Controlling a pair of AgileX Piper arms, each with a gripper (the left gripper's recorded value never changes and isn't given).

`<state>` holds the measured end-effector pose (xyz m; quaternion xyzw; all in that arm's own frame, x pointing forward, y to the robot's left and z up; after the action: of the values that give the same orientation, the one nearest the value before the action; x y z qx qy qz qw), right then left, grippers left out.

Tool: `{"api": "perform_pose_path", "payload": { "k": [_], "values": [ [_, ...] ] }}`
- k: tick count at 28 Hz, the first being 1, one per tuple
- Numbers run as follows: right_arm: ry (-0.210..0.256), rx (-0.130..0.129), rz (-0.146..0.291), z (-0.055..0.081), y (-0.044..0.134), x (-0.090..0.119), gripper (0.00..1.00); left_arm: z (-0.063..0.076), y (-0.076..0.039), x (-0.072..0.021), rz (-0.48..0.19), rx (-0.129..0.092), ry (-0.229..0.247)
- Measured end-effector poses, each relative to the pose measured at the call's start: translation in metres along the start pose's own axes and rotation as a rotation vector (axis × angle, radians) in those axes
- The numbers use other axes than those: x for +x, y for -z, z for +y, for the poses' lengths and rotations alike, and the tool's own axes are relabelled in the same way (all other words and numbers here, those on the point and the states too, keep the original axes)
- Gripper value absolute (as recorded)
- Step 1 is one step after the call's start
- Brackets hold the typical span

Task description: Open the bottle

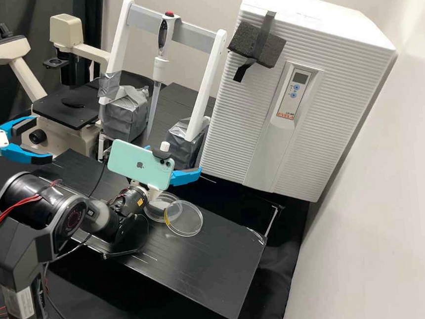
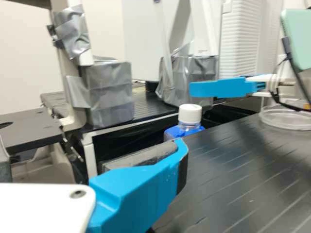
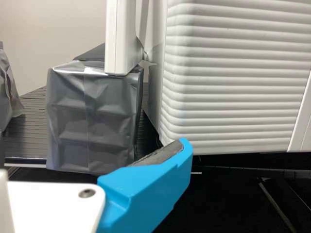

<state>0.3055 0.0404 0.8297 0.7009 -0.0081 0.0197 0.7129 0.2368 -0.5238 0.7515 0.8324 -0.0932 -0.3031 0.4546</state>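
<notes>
White-capped bottle stands mostly hidden behind the mint-green phone.

Left claw wide open, held level; right claw open, low.

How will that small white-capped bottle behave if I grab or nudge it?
The bottle looks small and narrow and stands upright, so a sideways nudge would probably tip it. Its bluish body seems smooth plastic, likely light and somewhat slippery to grip. The white cap looks faintly ribbed, so it may hold better.
</notes>
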Motion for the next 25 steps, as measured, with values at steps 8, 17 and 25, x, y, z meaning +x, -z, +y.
{"api": "perform_pose_path", "payload": {
  "k": [8,17,25],
  "values": [
    [0.000,0.000,0.000,0.000,0.000,0.000,1.00,-0.001,0.002,0.0002,0.005,-0.001,0.004],
    [0.000,0.000,0.000,0.000,0.000,-0.002,1.00,-0.005,0.003,0.0014,0.006,-0.006,0.017],
    [0.006,0.051,0.070,-0.003,0.016,-0.024,1.00,-0.005,0.000,0.0021,-0.008,-0.004,0.021]
  ]
}}
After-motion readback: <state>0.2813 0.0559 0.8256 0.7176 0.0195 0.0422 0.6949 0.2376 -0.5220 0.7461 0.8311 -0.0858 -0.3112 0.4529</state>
